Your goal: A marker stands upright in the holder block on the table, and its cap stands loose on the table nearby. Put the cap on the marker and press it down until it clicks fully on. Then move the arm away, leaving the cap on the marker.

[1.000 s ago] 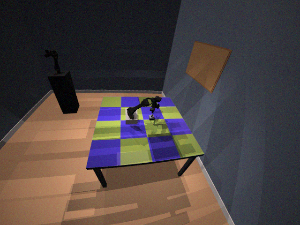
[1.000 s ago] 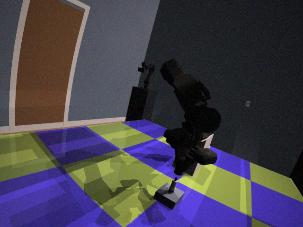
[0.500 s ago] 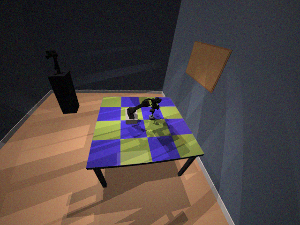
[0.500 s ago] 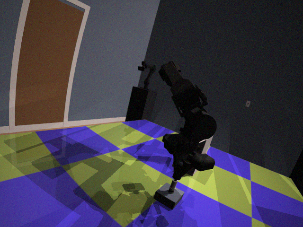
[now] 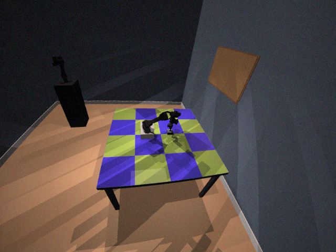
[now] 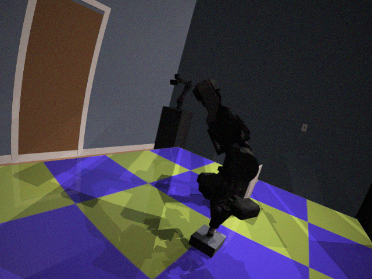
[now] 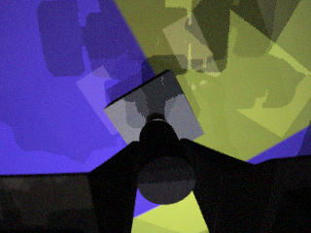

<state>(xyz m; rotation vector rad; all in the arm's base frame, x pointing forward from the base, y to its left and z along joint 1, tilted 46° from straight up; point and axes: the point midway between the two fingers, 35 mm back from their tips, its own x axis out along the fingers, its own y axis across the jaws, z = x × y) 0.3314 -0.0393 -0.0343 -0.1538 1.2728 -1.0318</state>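
1. Seen from the wrist, the two dark fingers close on the black cap (image 7: 162,165), which fills the gap between them and points down toward the block (image 7: 182,118).
2. Just beyond the cap's far end, a pale ring marks the marker (image 7: 155,116), standing in the grey block; the cap lines up with it, though whether the cap is fully seated cannot be told from this view.
3. In the exterior view, the gripper (image 6: 214,220) reaches straight down over the block (image 6: 207,241), and a short stretch of the marker (image 6: 211,232) shows between the cap and the block's top face.
4. The block sits on the tabletop (image 6: 90,210) where a blue square meets a yellow-green one, with the arm's shadows spread to its left.
5. The arm (image 6: 225,150) folds steeply above the block, its base just beside a white panel (image 6: 253,181) behind it.
6. From the top view, the arm (image 5: 158,120) stretches across the far half of the checkered tabletop (image 5: 151,173), the gripper (image 5: 169,127) dropping onto the small block (image 5: 170,132).
7. Farther back, a dark pedestal (image 5: 71,103) carrying a second robot arm stands on the wooden floor (image 5: 40,189), well apart from the tabletop, and a brown board (image 5: 233,73) hangs on the wall.
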